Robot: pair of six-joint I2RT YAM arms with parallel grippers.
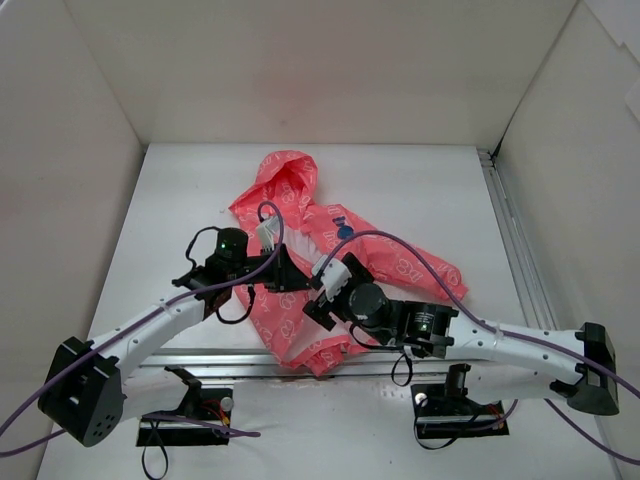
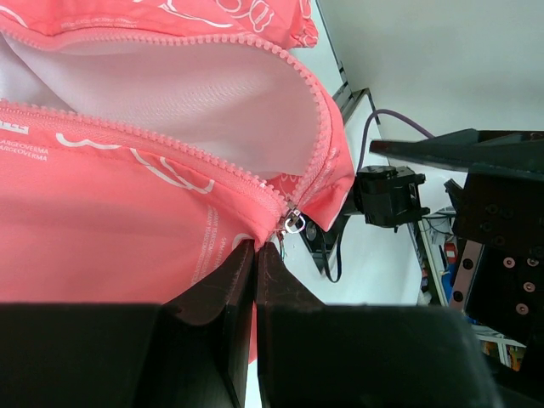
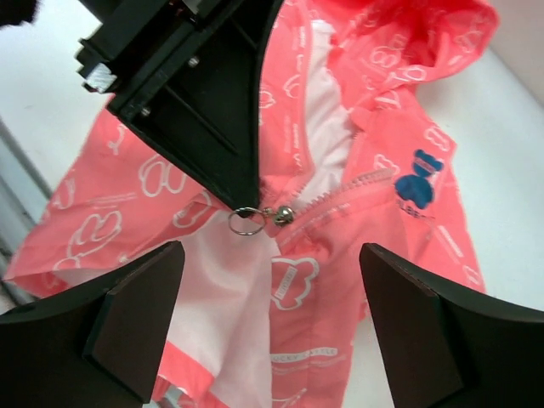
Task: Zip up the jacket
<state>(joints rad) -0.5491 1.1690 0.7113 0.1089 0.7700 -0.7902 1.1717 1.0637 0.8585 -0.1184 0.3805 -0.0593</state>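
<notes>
The coral-pink jacket lies flat mid-table with its hood toward the far wall, its front open and white lining showing. Its blue chest emblem shows in the right wrist view. My left gripper is shut on the jacket's fabric, its tips just below the metal zipper slider. My right gripper is open and hovers over the slider and its pull ring, one finger on each side. It touches nothing.
White walls enclose the table on three sides. A metal rail runs along the right side and another along the near edge, where the jacket's hem hangs over. Purple cables loop above both arms.
</notes>
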